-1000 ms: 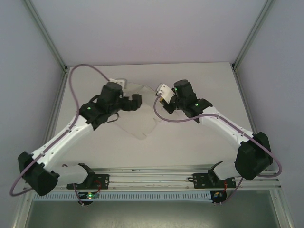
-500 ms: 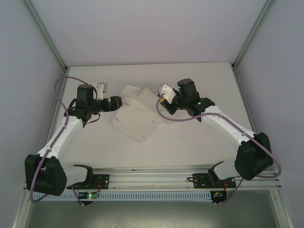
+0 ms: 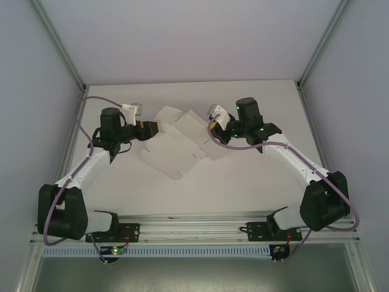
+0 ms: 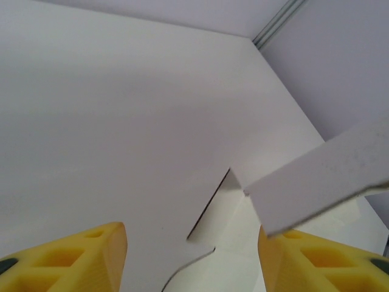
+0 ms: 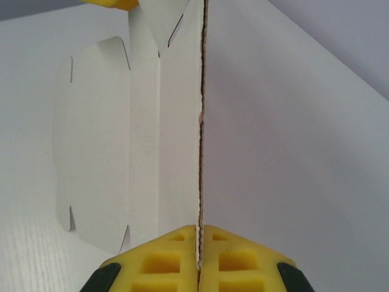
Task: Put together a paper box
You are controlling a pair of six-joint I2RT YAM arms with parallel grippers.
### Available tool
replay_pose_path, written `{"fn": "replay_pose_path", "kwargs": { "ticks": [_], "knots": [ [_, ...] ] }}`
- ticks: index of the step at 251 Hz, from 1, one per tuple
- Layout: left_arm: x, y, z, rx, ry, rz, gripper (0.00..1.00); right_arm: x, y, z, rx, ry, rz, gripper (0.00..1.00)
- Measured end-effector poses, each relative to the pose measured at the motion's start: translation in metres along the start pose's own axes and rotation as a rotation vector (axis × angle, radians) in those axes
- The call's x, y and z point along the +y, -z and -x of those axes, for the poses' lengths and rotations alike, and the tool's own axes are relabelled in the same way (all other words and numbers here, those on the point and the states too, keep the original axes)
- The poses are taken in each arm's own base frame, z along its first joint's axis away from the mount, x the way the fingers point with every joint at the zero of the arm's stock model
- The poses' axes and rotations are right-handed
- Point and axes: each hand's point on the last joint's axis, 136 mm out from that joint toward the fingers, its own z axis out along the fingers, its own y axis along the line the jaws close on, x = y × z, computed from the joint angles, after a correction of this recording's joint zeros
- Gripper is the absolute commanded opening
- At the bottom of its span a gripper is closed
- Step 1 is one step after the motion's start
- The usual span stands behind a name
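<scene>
The die-cut sheet [image 3: 176, 143] for the paper box was held up off the table [image 3: 243, 182], unfolded, with a gripper at each of its sides. At the sheet's right edge the right gripper [image 3: 214, 125] was pinching one panel; its wrist view showed the yellow pads pressed together on the card [image 5: 199, 234], and that panel rose from the crease and stood on edge. At the sheet's left edge the left gripper [image 3: 153, 128] was spread, with the notched margin of the sheet between its fingers [image 4: 191, 234] but not gripped, and a raised flap [image 4: 316, 176] just beside its right finger.

The main risk appeared to be the thin card. With only one panel clamped, a pull from the right could swing the whole sheet through the air instead of folding it, or bend it away from the scored crease. If the left gripper closed carelessly, it could crush the raised flap or catch the notch and tear it.
</scene>
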Motion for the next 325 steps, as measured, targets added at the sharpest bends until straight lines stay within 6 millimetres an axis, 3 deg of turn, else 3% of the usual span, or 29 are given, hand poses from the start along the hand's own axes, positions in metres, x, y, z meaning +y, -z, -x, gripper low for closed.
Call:
{"fn": "replay_pose_path", "kwargs": {
  "ticks": [19, 68, 134, 165, 238, 325],
  "knots": [
    [0.001, -0.006, -0.003, 0.015, 0.001, -0.026, 0.42, 0.002, 0.000, 0.001, -0.008, -0.003, 0.015, 0.00],
    [-0.002, -0.013, -0.010, 0.047, -0.004, -0.102, 0.31, 0.004, 0.002, 0.002, -0.018, -0.024, 0.032, 0.00],
    [-0.015, -0.011, -0.003, 0.026, -0.058, -0.166, 0.25, 0.005, 0.004, 0.003, -0.032, -0.038, 0.059, 0.00],
    [-0.020, -0.009, -0.002, 0.023, -0.083, -0.186, 0.00, 0.004, 0.006, 0.004, -0.042, -0.061, 0.070, 0.00],
    [-0.045, 0.010, -0.003, -0.035, -0.190, -0.253, 0.00, -0.010, 0.014, 0.008, -0.098, -0.195, 0.094, 0.00],
    [-0.070, 0.028, -0.020, -0.089, -0.285, -0.282, 0.00, -0.022, 0.003, -0.002, -0.121, -0.480, 0.214, 0.00]
  ]
}}
